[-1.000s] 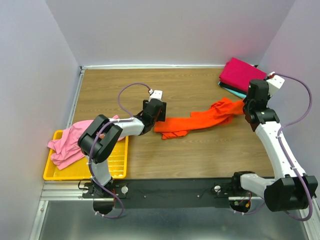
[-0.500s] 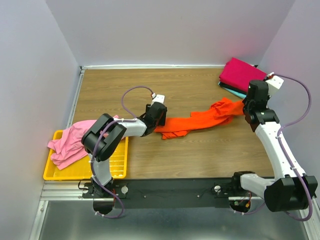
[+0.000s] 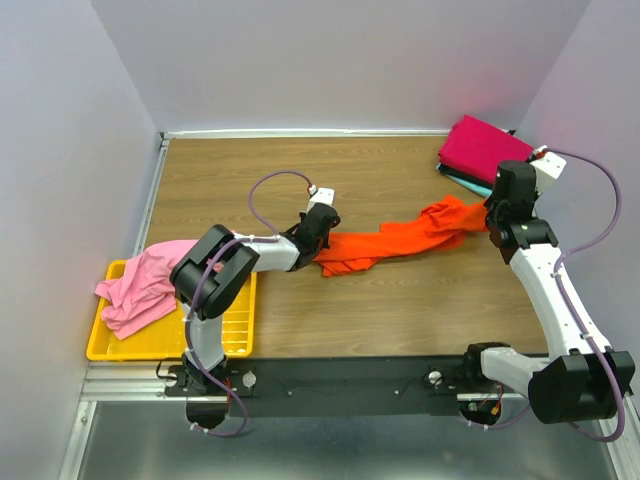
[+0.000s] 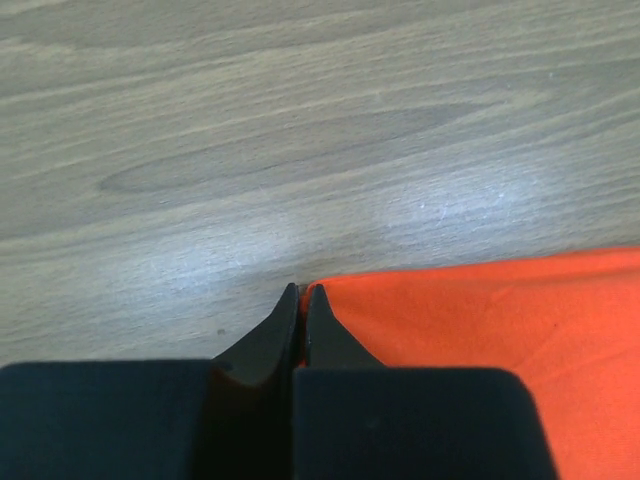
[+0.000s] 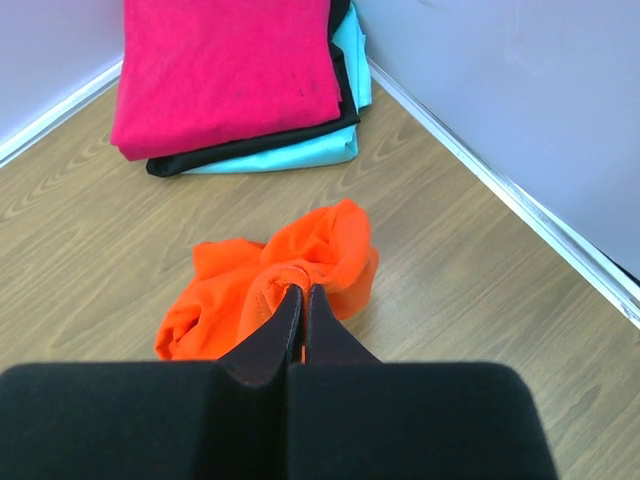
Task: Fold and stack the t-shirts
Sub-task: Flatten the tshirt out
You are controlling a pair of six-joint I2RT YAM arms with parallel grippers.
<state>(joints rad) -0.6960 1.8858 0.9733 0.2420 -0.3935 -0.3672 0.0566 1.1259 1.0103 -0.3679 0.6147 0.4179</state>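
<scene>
A bright orange t-shirt (image 3: 400,238) lies stretched across the wooden table (image 3: 300,170) between both arms. My left gripper (image 3: 318,238) is shut on its left edge; in the left wrist view the fingertips (image 4: 301,292) pinch the corner of the orange cloth (image 4: 480,320). My right gripper (image 3: 490,215) is shut on the bunched right end of the orange t-shirt (image 5: 270,275). A light pink t-shirt (image 3: 140,285) is heaped over the yellow tray (image 3: 225,335). Folded magenta (image 5: 220,70), dark (image 5: 250,150) and teal (image 5: 300,150) t-shirts are stacked at the back right corner.
The yellow mesh tray sits at the near left edge of the table. Walls close in the table at the back, left and right (image 5: 500,100). Bare wood shows in the middle and front (image 3: 400,310).
My left gripper has moved right and down onto the orange t-shirt's left edge and shut on it. The right arm has stayed still.
</scene>
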